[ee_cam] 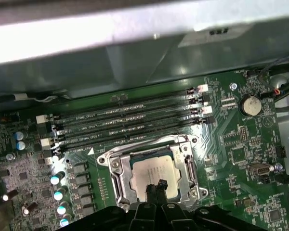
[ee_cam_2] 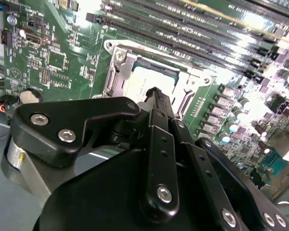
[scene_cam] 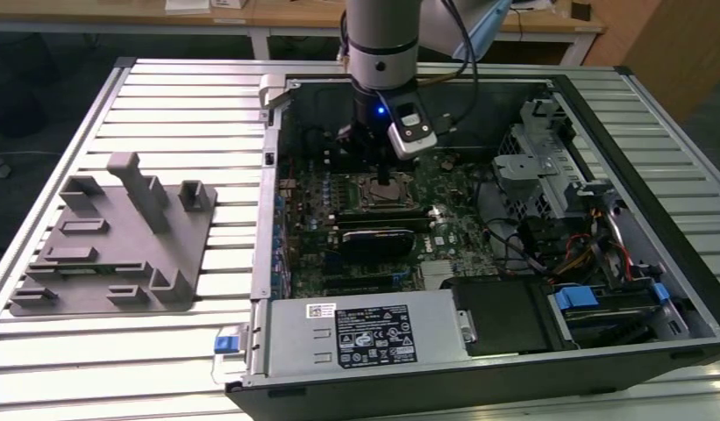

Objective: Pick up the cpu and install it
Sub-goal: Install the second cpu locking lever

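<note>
The cpu [ee_cam: 151, 169], a flat square chip with a pale silvery top, lies inside the open metal socket frame [ee_cam: 116, 179] on the green motherboard. In the second wrist view the cpu [ee_cam_2: 143, 81] shows just past the black fingertips. My gripper [ee_cam: 157, 186] hangs over the cpu's near edge, its two narrow fingers pressed together with nothing between them. I cannot tell whether the tips touch the chip. In the exterior view the gripper [scene_cam: 384, 178] reaches down into the open computer case over the socket [scene_cam: 375, 193].
Memory slots [ee_cam: 130, 122] run beside the socket, with capacitors [ee_cam: 58, 180] on another side. A grey fixture plate [scene_cam: 114, 237] with upright blocks stands on the slatted table at the exterior view's left. The power supply [scene_cam: 360, 335] and drive cage [scene_cam: 541, 171] crowd the case.
</note>
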`<act>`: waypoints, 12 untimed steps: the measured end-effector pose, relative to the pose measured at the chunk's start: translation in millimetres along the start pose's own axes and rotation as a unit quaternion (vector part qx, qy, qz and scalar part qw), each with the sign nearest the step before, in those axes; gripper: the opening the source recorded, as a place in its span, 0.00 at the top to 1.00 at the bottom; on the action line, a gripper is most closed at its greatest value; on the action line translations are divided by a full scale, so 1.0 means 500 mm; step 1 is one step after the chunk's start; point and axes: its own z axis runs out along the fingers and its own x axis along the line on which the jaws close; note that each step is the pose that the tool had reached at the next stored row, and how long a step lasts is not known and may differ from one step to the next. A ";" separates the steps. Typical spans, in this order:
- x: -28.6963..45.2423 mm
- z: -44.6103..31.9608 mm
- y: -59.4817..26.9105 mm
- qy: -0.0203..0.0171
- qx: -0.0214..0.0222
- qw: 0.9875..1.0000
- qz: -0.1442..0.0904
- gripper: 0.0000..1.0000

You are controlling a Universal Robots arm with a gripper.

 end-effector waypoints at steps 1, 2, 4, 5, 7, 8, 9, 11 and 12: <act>0.000 0.000 -0.002 0.000 0.000 1.000 0.000 0.89; -0.001 0.000 -0.005 0.000 0.000 1.000 0.000 0.89; -0.002 0.000 -0.009 0.000 0.000 1.000 0.000 0.89; -0.003 0.000 -0.012 0.000 0.000 1.000 0.000 0.89; -0.004 0.000 -0.015 0.000 0.000 1.000 0.000 0.89; -0.004 0.000 -0.015 0.000 0.000 1.000 0.000 0.89; -0.004 0.000 -0.015 0.000 0.000 1.000 0.000 0.89; -0.004 -0.003 -0.015 0.000 0.000 1.000 0.000 0.89; -0.004 -0.004 -0.015 0.000 0.000 1.000 0.000 0.89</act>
